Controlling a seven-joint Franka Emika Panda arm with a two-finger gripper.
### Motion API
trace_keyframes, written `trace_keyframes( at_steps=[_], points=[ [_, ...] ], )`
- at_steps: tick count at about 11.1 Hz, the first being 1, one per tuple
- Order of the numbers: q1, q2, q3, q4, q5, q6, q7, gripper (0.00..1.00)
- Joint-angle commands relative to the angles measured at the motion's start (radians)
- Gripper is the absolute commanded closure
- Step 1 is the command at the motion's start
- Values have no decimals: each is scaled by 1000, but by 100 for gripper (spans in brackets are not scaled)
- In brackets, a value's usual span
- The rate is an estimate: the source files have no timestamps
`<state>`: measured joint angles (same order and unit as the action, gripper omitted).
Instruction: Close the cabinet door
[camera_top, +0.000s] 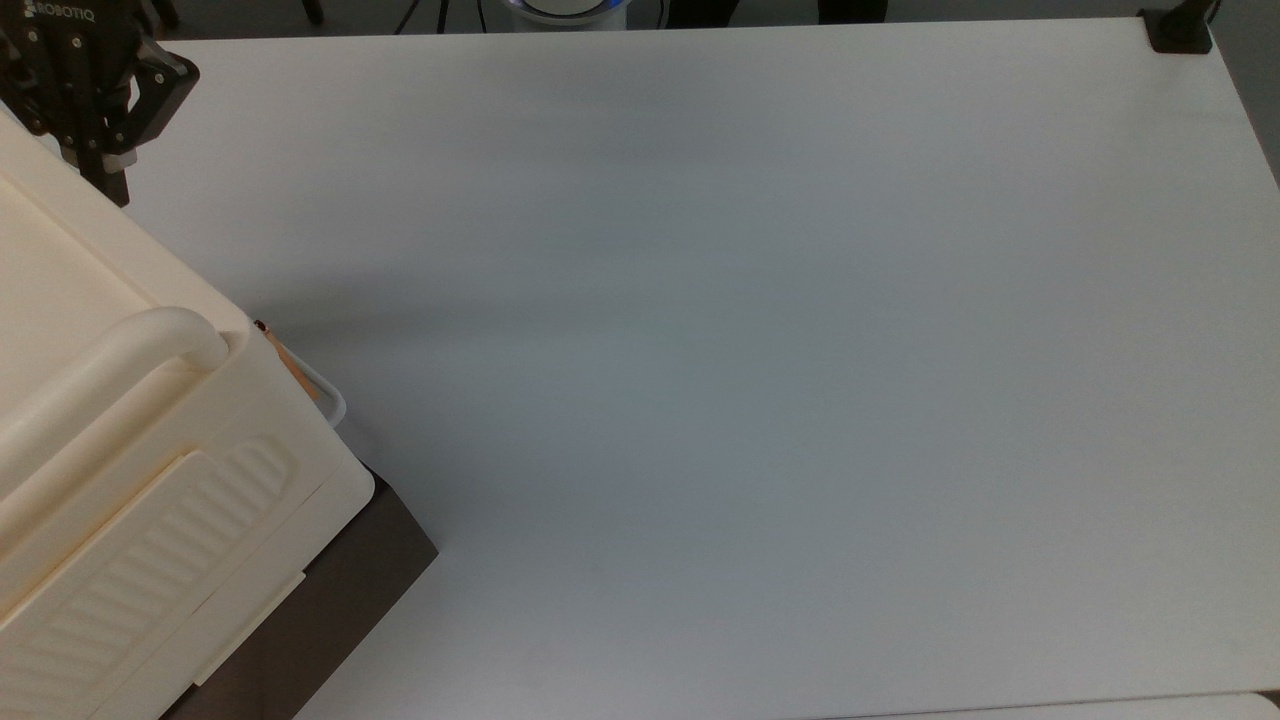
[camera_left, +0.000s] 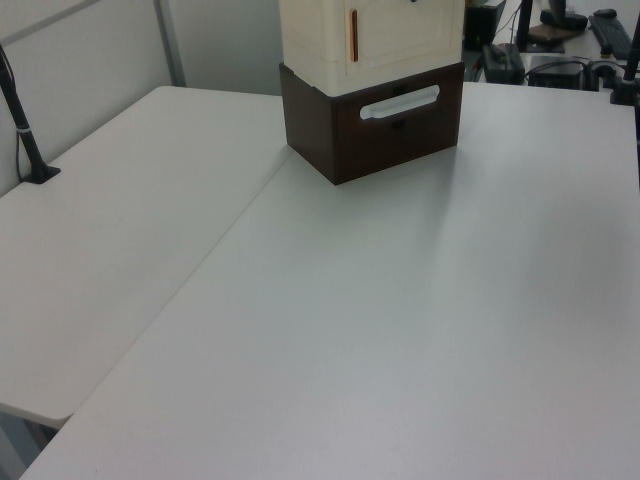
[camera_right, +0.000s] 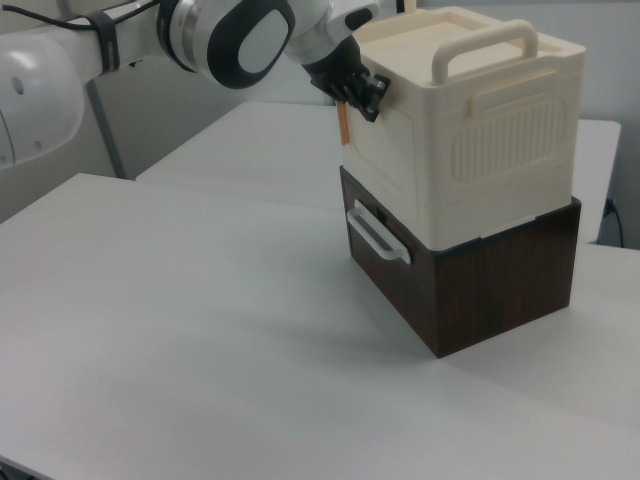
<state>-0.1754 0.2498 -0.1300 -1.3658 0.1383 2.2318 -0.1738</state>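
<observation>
Cabinet door (camera_left: 400, 28) sits flush against the cabinet (camera_right: 470, 120) front in the left view, cabinet on a dark brown base (camera_right: 480, 280) at the tabletop (camera_top: 750, 350) edge. Looks shut or nearly so.

Door is likely light, stiff plastic on a hinge: swings easily, smooth face, so push flat on the panel near the free edge by the orange strip (camera_left: 353, 34), no grasp needed.

Gripper (camera_top: 100, 165) hangs by the cabinet's upper corner; the fingers are shut, they hold nothing visible. Latch and hinge hidden; door top cropped in the left view.
</observation>
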Motion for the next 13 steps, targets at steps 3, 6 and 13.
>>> trace_keyframes(
  at_steps=[3,6,13],
  points=[
    [31,-9,-8,-44,-2,-3,7,100],
    [143,-17,-11,-75,-73,-175,19,100],
    [274,-165,61,-139,-184,-670,143,81]
  ],
)
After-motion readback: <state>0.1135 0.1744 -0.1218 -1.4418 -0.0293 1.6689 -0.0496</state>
